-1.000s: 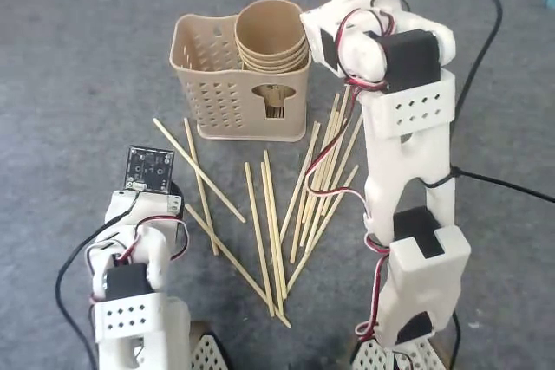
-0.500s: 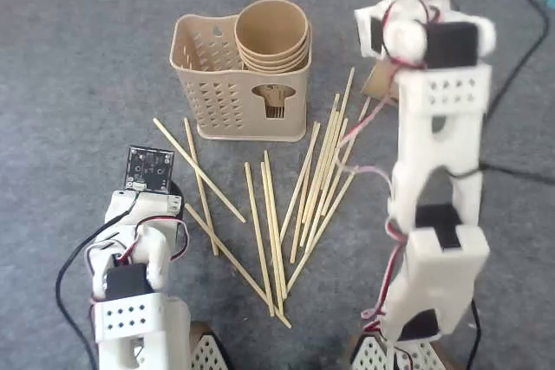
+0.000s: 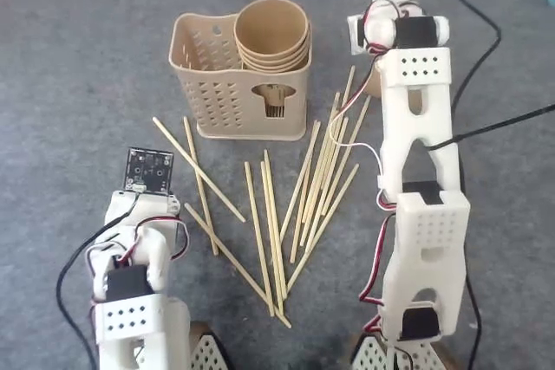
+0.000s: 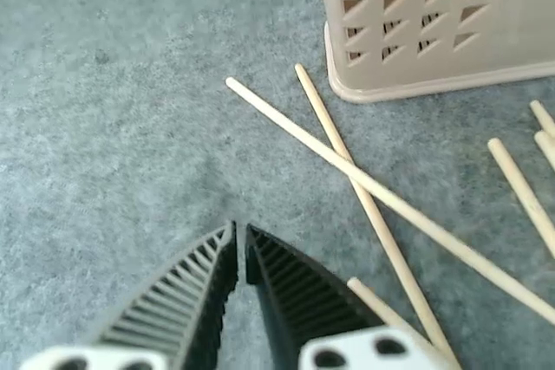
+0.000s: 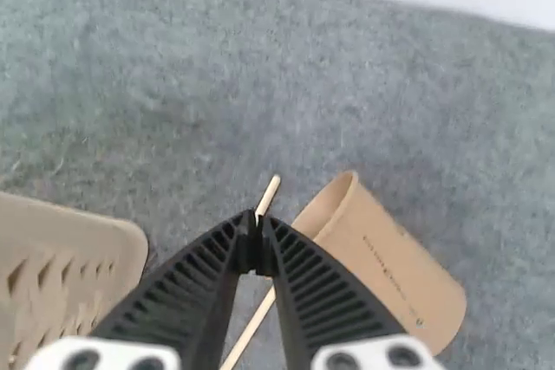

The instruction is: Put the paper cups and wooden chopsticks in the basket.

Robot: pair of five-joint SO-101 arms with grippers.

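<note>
Paper cups, brown and nested in a stack [image 3: 270, 30], stand upright in the far right part of the perforated beige plastic basket [image 3: 208, 84], which sits toward the far edge of the grey carpeted table [image 3: 78, 58]. One more brown paper cup [image 5: 381, 253] lies on its side on the table, just right of the basket, its mouth toward the right gripper [image 5: 257, 244]. The pale wooden chopsticks [image 3: 276, 214] lie loose in a fan across the middle of the table, between the basket and the near edge; none is in the basket.

The right arm is stretched far out so that its gripper hangs above the fallen cup, probably lined up for a grasp of the rim. Its jaws are pressed together with nothing between them, so they would have to part first. The tip of one chopstick [image 5: 270, 186] pokes out beneath them, beside the cup. The left gripper [image 4: 240, 244] is clenched and empty, parked low to the left of the chopsticks, clear of the other arm's work.

A second ago the right arm hung close against the basket's right side; it has since swung away to the right and come down lower. The left arm, stack and chopsticks have not shifted.
</note>
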